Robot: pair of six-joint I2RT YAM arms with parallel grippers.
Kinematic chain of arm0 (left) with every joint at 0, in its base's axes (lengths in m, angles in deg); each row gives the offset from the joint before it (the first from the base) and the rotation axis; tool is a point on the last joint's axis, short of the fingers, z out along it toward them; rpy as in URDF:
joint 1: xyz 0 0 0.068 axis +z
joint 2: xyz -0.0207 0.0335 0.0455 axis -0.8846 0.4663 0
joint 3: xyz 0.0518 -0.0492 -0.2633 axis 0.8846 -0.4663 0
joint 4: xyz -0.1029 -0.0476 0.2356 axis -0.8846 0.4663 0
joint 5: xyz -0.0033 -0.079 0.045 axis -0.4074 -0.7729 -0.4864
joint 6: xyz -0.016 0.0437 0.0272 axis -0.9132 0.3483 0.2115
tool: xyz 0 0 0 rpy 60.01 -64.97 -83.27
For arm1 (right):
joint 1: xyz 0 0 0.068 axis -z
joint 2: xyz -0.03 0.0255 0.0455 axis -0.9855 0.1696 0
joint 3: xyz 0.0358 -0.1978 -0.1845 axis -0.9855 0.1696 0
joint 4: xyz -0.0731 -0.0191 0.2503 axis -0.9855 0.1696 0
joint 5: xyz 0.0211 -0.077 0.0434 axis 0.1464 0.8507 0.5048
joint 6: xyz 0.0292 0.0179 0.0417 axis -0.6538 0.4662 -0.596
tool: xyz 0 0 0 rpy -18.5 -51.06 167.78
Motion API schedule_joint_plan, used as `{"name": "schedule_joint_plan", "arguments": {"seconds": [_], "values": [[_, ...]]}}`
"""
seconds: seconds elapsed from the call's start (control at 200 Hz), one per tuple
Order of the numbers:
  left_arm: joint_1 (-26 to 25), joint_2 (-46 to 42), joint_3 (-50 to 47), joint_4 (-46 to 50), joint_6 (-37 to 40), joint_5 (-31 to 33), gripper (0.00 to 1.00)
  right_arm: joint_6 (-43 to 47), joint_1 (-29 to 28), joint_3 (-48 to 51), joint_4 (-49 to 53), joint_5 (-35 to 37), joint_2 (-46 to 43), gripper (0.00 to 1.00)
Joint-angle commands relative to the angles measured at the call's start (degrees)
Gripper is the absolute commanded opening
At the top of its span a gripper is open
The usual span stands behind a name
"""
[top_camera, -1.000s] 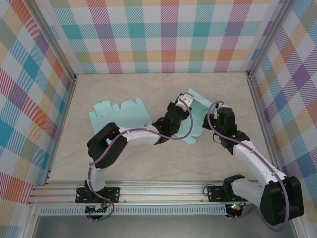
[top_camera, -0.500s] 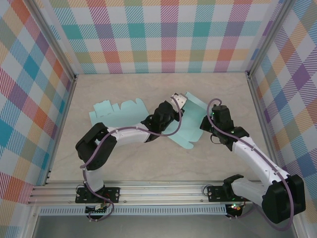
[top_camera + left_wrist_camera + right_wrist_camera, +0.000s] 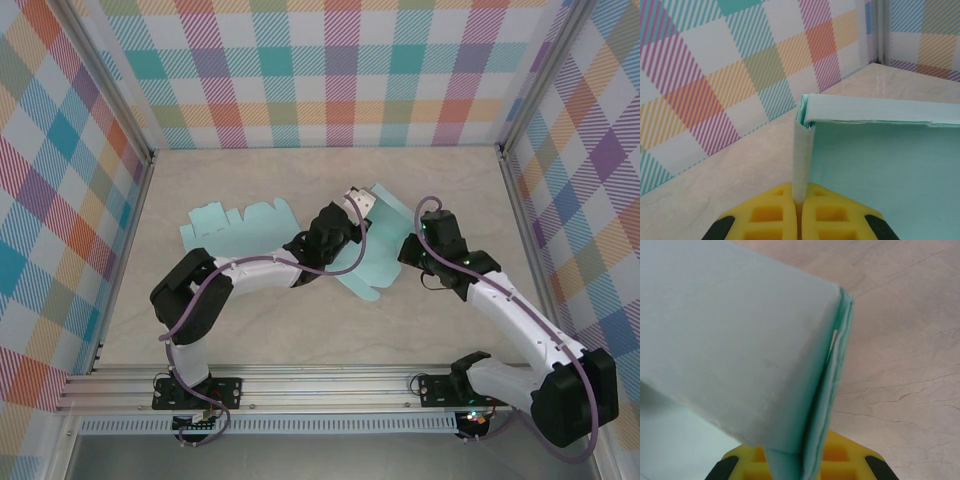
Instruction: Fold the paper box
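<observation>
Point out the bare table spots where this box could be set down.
Bare table: the near stretch by the rail, the back strip under the plaid wall, and the far right corner. Crowded: the centre, where the left pincer and right pincer clamp the paper box, with the flat sheet left.

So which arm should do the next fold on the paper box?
Probably left. The left gripper pinches the upright flap at the paper box corner, ready to bend it; the right gripper clamps the folded side, steadying it.

No readable text, label, number or sign on the paper box [image 3: 380, 262] or elsewhere.
</observation>
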Motion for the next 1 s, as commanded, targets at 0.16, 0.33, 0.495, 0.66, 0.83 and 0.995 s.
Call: {"name": "schedule_joint_plan", "arguments": {"seconds": [0.16, 0.33, 0.495, 0.66, 0.83, 0.995], "values": [[-0.07, -1.61, -1.03, 1.7, 0.36, -8.31, 0.23, -0.91, -1.39, -3.39, 1.52, 0.28, 1.82, 0.0], [2.12, -4.84, -2.38, 9.6, -1.77, -18.99, 0.35, -0.13, -1.41, -6.12, 4.56, 0.82, 3.73, 0.0], [3.15, -8.02, -5.77, 13.23, -2.51, -18.83, 0.41, -0.45, -1.37, -6.89, 5.57, 0.6, 4.25, 0.0], [3.42, -10.13, -7.98, 15.2, -5.56, -16.77, 0.42, -0.45, -1.37, -7.34, 5.84, 0.88, 4.16, 0.0], [3.39, -9.6, -8.19, 15.14, -8.0, -14.36, 0.29, -0.58, -1.36, -7.51, 5.81, 0.23, 4.1, 0.0], [3.29, -8.37, -7.43, 13.27, -15.06, -6.2, 0.17, -0.94, -1.61, -7.51, 6.05, -0.19, 4.51, 0.0]]}}
